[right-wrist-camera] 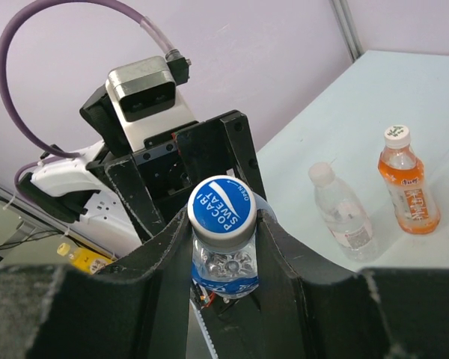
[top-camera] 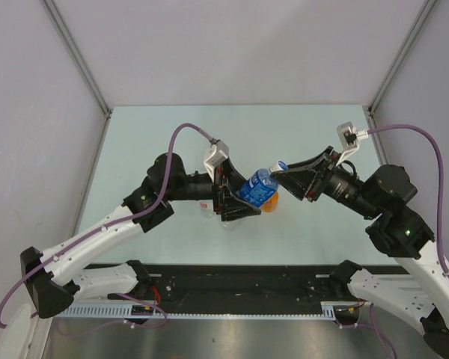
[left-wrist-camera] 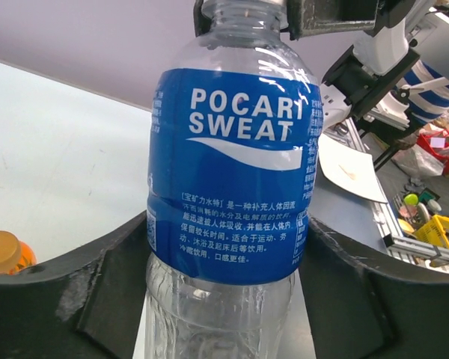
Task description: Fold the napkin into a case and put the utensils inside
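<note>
The left hand (left-wrist-camera: 224, 307) was closed on the lower body of a blue-labelled bottle (left-wrist-camera: 236, 172), which was held tilted over the surface (top-camera: 157, 134). The right hand (right-wrist-camera: 223, 254) was closed about its blue cap (right-wrist-camera: 221, 206). An orange bottle (right-wrist-camera: 408, 183) and a clear bottle (right-wrist-camera: 343, 213) stood upright, side by side, on the surface.

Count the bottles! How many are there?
3. The blue bottle is held in the air by the left gripper at its body and the right gripper at its cap. The clear bottle and the orange bottle stand on the table. Others may be hidden.
</note>
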`<state>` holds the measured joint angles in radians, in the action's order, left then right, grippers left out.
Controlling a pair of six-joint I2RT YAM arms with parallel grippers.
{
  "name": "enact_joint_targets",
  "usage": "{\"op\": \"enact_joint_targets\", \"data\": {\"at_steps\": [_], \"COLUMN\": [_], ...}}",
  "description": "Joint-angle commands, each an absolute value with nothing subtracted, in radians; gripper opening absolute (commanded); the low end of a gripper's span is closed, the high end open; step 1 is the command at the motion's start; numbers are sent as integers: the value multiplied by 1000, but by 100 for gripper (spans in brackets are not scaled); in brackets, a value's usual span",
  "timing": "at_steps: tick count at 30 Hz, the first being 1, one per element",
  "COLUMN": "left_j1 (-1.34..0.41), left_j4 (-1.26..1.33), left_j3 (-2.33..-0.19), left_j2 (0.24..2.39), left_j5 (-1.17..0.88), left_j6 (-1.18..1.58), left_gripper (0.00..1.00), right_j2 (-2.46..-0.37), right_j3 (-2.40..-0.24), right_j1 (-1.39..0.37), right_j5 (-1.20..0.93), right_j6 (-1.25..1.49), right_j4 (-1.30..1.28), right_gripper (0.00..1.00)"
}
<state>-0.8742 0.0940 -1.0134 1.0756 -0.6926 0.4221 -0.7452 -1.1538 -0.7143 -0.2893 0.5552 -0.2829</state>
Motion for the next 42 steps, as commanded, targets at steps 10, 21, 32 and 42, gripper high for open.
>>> {"op": "enact_joint_targets", "data": {"at_steps": [10, 21, 32, 42], "left_j1": [-897, -897, -911, -1142], "left_j4": [160, 61, 37, 52], "left_j3": [-1009, -1003, -927, -969], "left_j2": [1086, 1051, 957, 1018], "left_j5": [-712, -618, -269, 288], "left_j6": [417, 334, 264, 92], "left_gripper": [41, 7, 0, 0], "right_j2": [-742, -721, -669, -676], "right_j3": [-1134, -1143, -1220, -1220], "right_j1": [-719, -715, -715, -719], "right_j5": [-307, -272, -34, 153], "right_j6": [575, 563, 544, 669], "right_j4": [-215, -265, -402, -425], "right_gripper": [0, 100, 100, 98]}}
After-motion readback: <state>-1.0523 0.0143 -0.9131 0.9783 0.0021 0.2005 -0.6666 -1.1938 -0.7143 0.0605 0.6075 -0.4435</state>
